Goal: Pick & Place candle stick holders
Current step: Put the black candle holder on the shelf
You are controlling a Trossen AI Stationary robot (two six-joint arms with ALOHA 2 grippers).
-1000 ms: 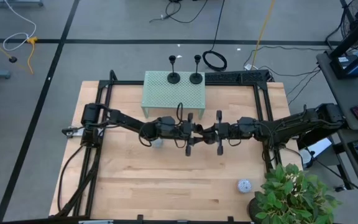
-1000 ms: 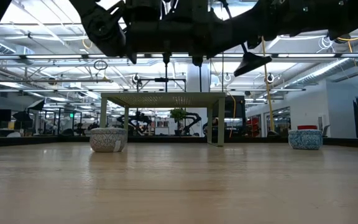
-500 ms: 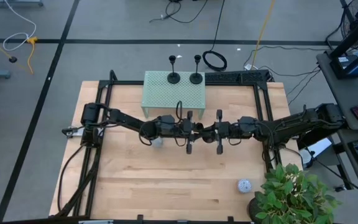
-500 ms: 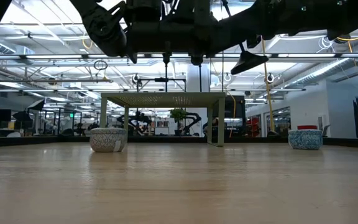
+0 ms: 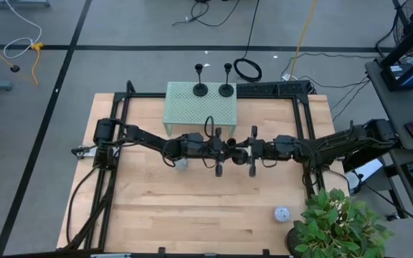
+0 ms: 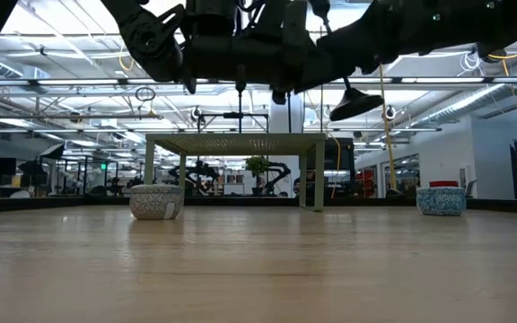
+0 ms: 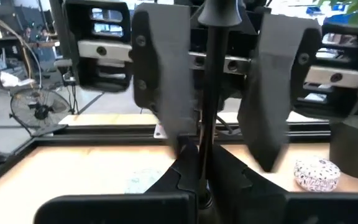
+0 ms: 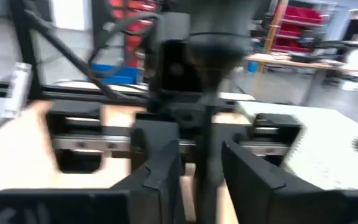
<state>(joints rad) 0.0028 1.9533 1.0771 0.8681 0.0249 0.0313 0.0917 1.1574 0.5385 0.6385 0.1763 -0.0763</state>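
Observation:
Two black candle stick holders (image 5: 201, 89) (image 5: 226, 89) stand on their dome bases on the green perforated stand (image 5: 201, 109) at the table's far side. The third holder (image 6: 354, 101) hangs in the air between my two grippers at mid-table, tilted, with its dome base low and toward the right arm. My left gripper (image 7: 202, 177) is shut on its thin stem (image 7: 211, 93). My right gripper (image 8: 201, 180) is open, with one finger on each side of the stem (image 8: 209, 155); I cannot see them touching it. My left gripper pinches the holder's thin stem (image 7: 204, 155) between its two fingertips. The fingers come level from the table's left and lie across the stem. The holder is lifted clear of the table and tilted, with its dome base (image 6: 354, 101) hanging lowest.
A speckled grey puck (image 6: 155, 201) lies on the table under the left arm, and a blue-white one (image 5: 282, 213) lies near the front right corner. A potted plant (image 5: 339, 223) overhangs that corner. The wood in front of the grippers is bare.
The held holder's dome base has sunk a little, shifted toward the table's left and swung more upright. Both arms have stayed almost where they were at mid-table.

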